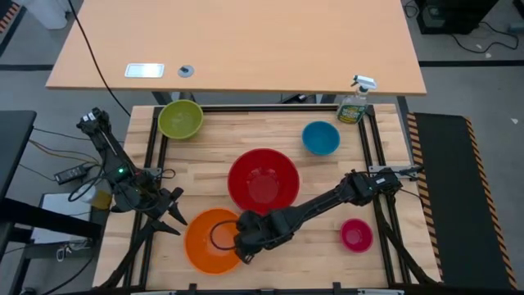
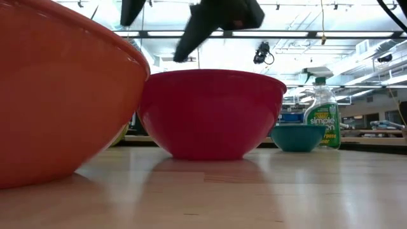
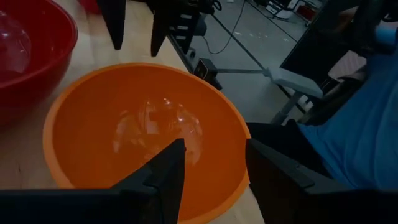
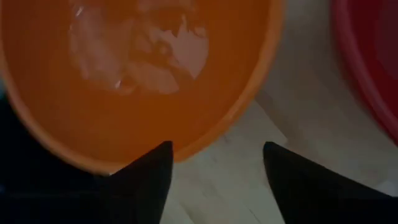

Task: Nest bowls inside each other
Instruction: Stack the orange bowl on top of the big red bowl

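Observation:
The orange bowl stands upright on its base at the table's near edge, with the bigger red bowl just behind it. The yellow-green bowl is at the far left, the blue bowl at the far right and the small magenta bowl at the near right. My right gripper hangs open, pointing down over the orange bowl's right rim, clear of it. My left gripper stands open at the bowl's left rim, and I see no touch.
A green spray bottle stands at the table's far right corner, close behind the blue bowl. A black frame runs along the table's edges. Bare wood lies between the orange and magenta bowls.

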